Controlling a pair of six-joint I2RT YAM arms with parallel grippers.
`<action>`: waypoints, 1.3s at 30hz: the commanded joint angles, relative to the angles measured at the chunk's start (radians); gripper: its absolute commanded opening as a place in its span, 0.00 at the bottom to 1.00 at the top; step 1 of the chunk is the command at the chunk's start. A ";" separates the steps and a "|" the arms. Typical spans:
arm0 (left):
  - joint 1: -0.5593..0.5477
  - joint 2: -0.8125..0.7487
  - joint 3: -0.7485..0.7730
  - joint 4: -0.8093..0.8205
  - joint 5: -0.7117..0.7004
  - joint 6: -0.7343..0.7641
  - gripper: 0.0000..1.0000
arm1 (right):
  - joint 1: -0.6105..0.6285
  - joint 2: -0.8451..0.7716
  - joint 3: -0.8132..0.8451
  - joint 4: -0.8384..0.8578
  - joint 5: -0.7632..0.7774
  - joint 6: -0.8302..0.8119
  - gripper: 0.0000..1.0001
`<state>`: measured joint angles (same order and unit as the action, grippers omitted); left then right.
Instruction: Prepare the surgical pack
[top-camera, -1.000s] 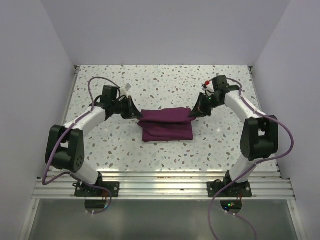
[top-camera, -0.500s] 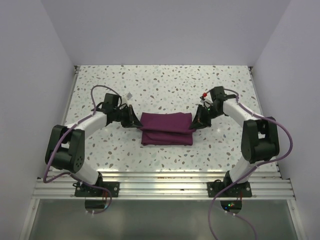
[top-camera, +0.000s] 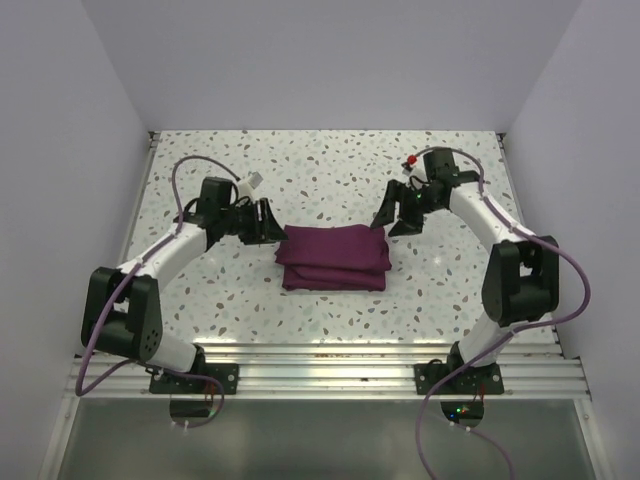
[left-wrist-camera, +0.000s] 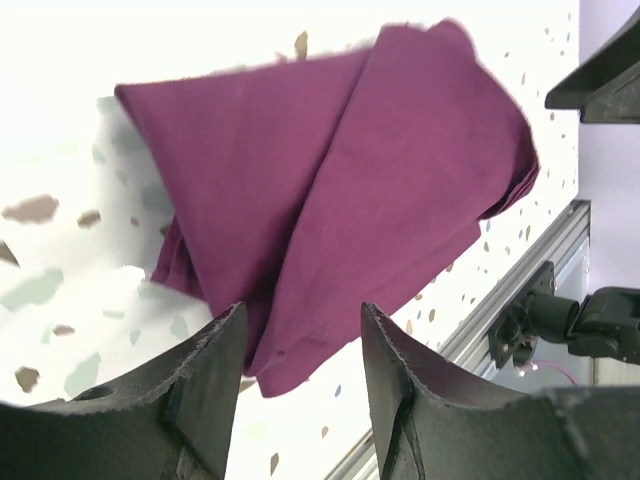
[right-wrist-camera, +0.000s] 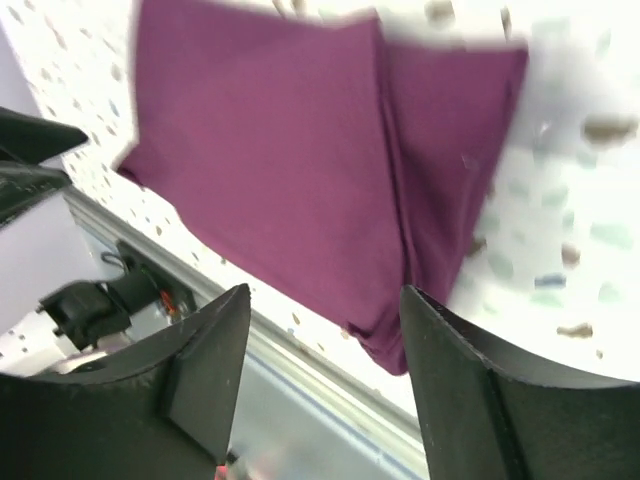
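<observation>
Now: folded pack lies between two open claws

The pack (top-camera: 333, 257) is a flat, folded plum bundle near the middle of the table (top-camera: 300, 170), with its long side running left to right. The left claw (top-camera: 268, 222) stands just beside its left end. The right claw (top-camera: 392, 212) stands just off its far right corner. Neither appears to touch the cloth.

Both claws are spread and pinch nothing. In the left wrist view the fingers (left-wrist-camera: 205, 390) stand apart, and the bundle's end shows beyond and between them. The right wrist view shows the same from the other end.

The bundle looks soft and limp. Its layers sit loosely on one another and gape a little at the edges. As cloth it should be light, but no picture shows what is wrapped inside, if anything, so its real weight cannot be told. The cloth should hold well against the pads, though the folds could slide over each other.

The best hold is probably at the short ends or corners. Each claw should bite through every layer, and both should lift together so the folds do not fall open.
</observation>
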<state>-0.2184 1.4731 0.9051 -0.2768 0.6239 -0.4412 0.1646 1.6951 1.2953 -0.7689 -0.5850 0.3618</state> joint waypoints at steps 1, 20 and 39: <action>0.001 -0.019 0.080 0.045 -0.027 0.032 0.53 | 0.015 0.044 0.100 0.114 0.013 0.034 0.66; 0.011 0.108 0.163 0.010 0.046 0.081 0.52 | 0.110 0.434 0.397 0.057 -0.027 -0.121 0.69; 0.042 0.115 0.163 0.033 0.071 0.047 0.51 | 0.151 0.292 0.297 0.033 -0.277 -0.064 0.35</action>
<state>-0.1940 1.5917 1.0267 -0.2710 0.6769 -0.4000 0.2958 2.1078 1.6318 -0.6987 -0.7513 0.2855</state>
